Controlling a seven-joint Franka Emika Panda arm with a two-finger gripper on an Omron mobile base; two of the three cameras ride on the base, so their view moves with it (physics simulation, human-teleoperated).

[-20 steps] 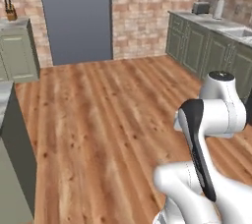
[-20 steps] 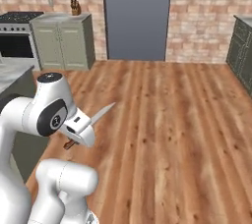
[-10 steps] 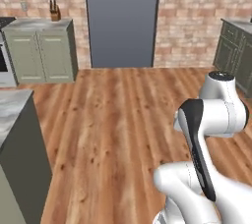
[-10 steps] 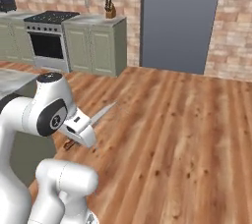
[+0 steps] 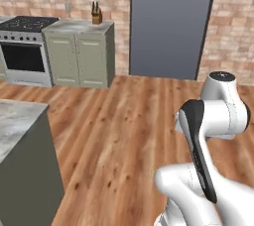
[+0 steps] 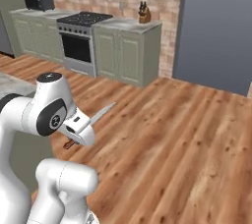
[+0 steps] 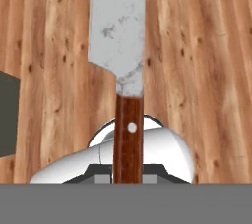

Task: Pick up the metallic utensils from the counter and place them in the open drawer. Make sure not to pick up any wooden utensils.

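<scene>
My gripper (image 6: 78, 130) is shut on a metallic utensil, a knife (image 6: 100, 115) with a red-brown handle and a pale silvery blade. In the hand view the handle (image 7: 129, 134) runs up from between the gripper (image 7: 129, 173) and the blade (image 7: 118, 26) points away over bare wooden floor. The gripper hangs in the air in front of the arm's shoulder. A corner of the marbled counter (image 5: 15, 123) stands at the left, with a strip of the counter (image 6: 11, 81) also behind the arm. The drawer and the wooden utensils are out of view.
Across the wooden floor (image 5: 124, 121) stand a stove (image 5: 25, 46) and sage-green cabinets (image 5: 82, 56) with a knife block (image 5: 96, 14) on top. A tall grey door (image 5: 171, 22) fills the brick back wall. A dark microwave (image 6: 38, 1) sits at the far left.
The whole picture has swept sideways, so the base has turned: door and stove have slid right. The arm holds the same pose with the knife still gripped.
</scene>
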